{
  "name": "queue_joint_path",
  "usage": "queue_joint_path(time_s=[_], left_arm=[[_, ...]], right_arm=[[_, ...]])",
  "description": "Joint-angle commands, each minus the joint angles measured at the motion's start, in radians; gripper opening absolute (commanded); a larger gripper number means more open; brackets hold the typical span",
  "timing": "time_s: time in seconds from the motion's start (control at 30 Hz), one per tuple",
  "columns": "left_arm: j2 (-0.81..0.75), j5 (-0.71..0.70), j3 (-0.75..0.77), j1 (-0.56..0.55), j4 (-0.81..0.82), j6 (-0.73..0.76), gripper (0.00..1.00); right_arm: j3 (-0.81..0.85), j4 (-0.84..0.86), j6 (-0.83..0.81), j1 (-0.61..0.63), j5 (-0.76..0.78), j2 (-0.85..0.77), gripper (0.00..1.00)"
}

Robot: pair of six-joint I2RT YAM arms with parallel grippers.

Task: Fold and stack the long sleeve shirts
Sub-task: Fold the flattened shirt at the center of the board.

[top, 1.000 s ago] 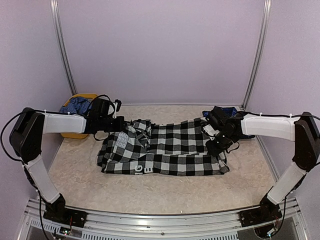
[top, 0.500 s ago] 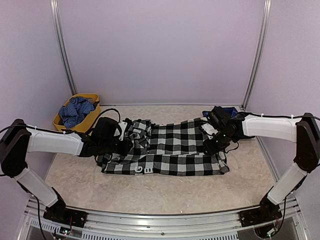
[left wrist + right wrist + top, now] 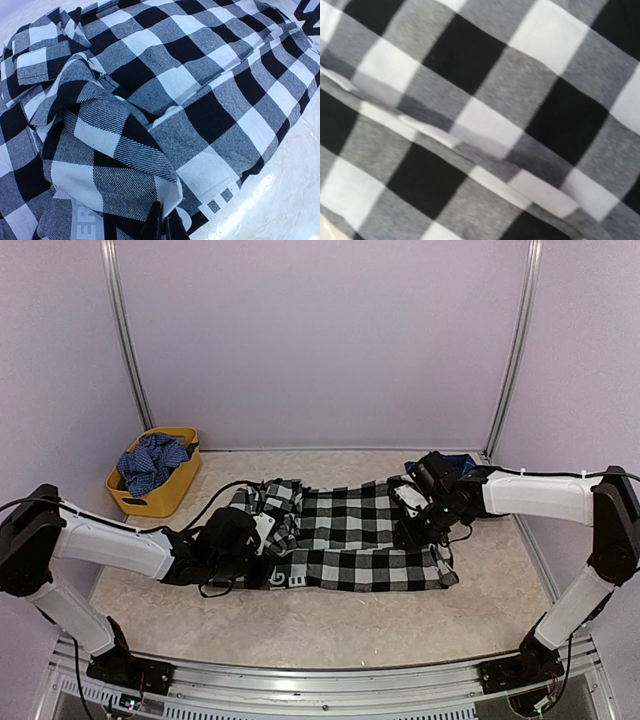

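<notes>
- Large black-and-white check cloth shirt with white lettering on a black band (image 3: 350, 540) lies across the middle of the top view on the beige speckled tabletop (image 3: 330, 625). Its left end is bunched, not flat.
- Left gripper (image 3: 162, 222), bottom centre of its wrist view: fingers pressed together, pinching a raised fold of the check shirt just above the lettered band.
- Right gripper (image 3: 412, 533) sits low on the shirt's right part. Its wrist view shows only cloth, but the fingers are partly open, not gripping.
- Risk: the pinch appears to take a thin edge, so a pull could slip it free and drop the fold crooked.
- Risk: the pinch may catch several bunched layers, so lifting would drag the heap and rumple the flat part.
- Risk: if the right end is not pinned, the whole shirt slides toward lower left.
- Navy blue plaid shirt (image 3: 150, 462) sits heaped in the yellow basket (image 3: 160, 503), upper left, well apart. Stacking not yet begun.
</notes>
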Motion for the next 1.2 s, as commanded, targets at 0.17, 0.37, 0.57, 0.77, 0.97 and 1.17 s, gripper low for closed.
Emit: queue_joint_path(time_s=[0.17, 0.37, 0.57, 0.77, 0.97, 1.17], left_arm=[[0.012, -0.185, 0.041, -0.007, -0.025, -0.002, 0.03], [0.029, -0.241, 0.177, 0.088, -0.103, 0.069, 0.04], [0.036, -0.183, 0.251, 0.2, -0.134, 0.102, 0.15], [0.09, -0.164, 0.269, 0.257, -0.196, 0.052, 0.3], [0.08, 0.006, 0.281, 0.321, -0.177, -0.006, 0.59], [0.129, 0.277, 0.363, 0.412, -0.185, -0.032, 0.85]], right_arm=[[0.002, 0.056, 0.025, 0.025, -0.056, 0.029, 0.45], [-0.006, 0.056, 0.027, 0.032, -0.05, 0.035, 0.45], [-0.028, 0.068, 0.03, 0.032, -0.055, 0.037, 0.45], [-0.051, 0.086, 0.032, 0.033, -0.059, 0.054, 0.46], [-0.061, 0.097, 0.034, 0.034, -0.063, 0.062, 0.46], [-0.074, 0.109, 0.034, 0.035, -0.068, 0.062, 0.46]])
